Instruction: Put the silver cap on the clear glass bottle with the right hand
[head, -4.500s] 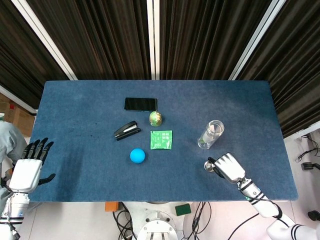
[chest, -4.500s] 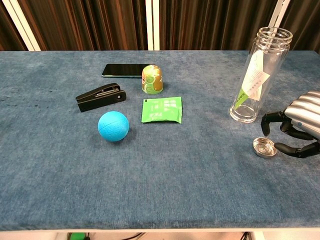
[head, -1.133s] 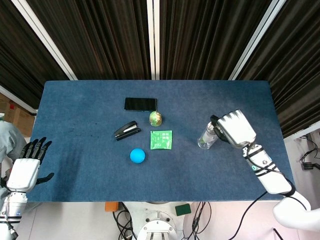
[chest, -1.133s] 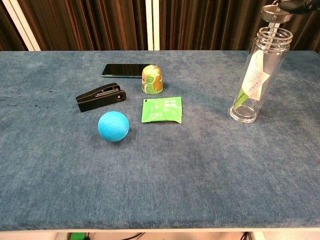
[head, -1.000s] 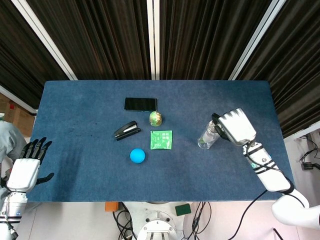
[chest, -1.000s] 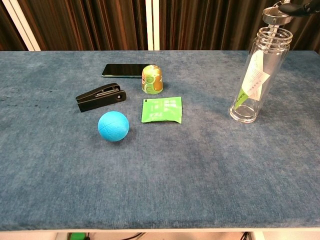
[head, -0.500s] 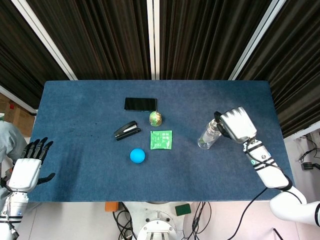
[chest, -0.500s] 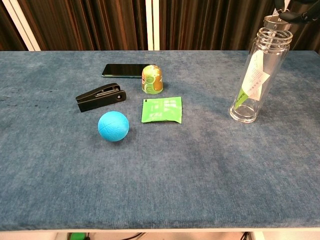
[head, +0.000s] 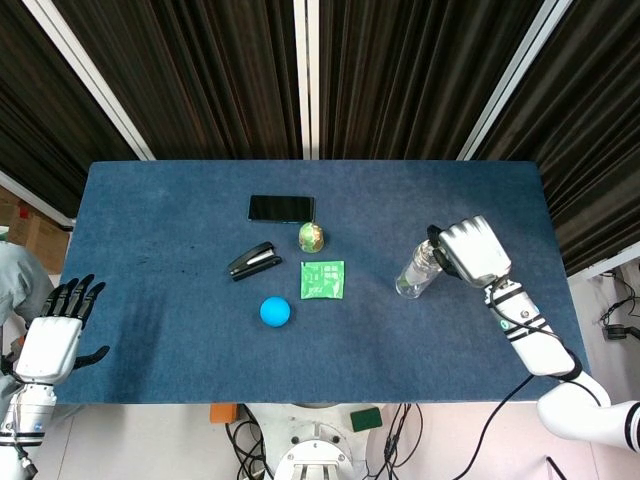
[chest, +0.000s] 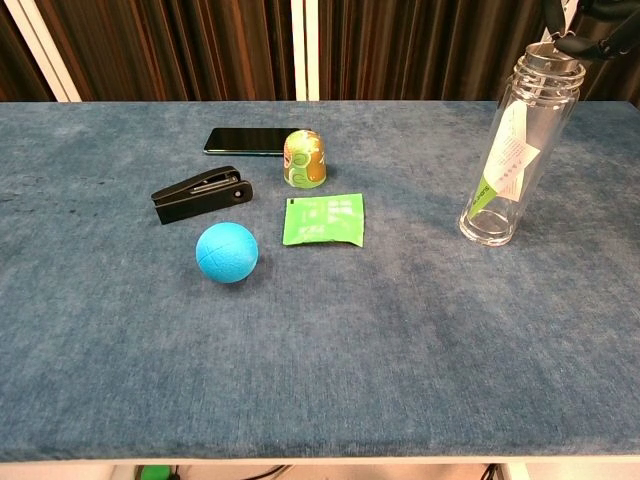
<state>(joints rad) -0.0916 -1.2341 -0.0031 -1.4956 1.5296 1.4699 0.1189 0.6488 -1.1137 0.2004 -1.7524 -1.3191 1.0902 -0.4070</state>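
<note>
table (head: 180, 300): covered with blue cloth; it carries all the things.
right hand (head: 474, 250): over the mouth of the bottle; dark fingers (chest: 556, 18) pinch the cap from above.
left hand (head: 57, 334): at the left front corner of the table, fingers spread, holds nothing.
bottle (chest: 518, 150): clear glass, upright on the right side of the table, a green and white label inside.
phone (chest: 247, 140): black, flat, behind the stapler.
stapler (chest: 201, 194): black, left of the green packet.
packet (chest: 323, 219): green, flat, in front of the egg-shaped toy.
ball (chest: 227, 251): blue, in front of the stapler.
toy (chest: 304, 158): green and yellow, egg-shaped, beside the phone.
cap (chest: 555, 54): silver, sits on the mouth of the bottle.
</note>
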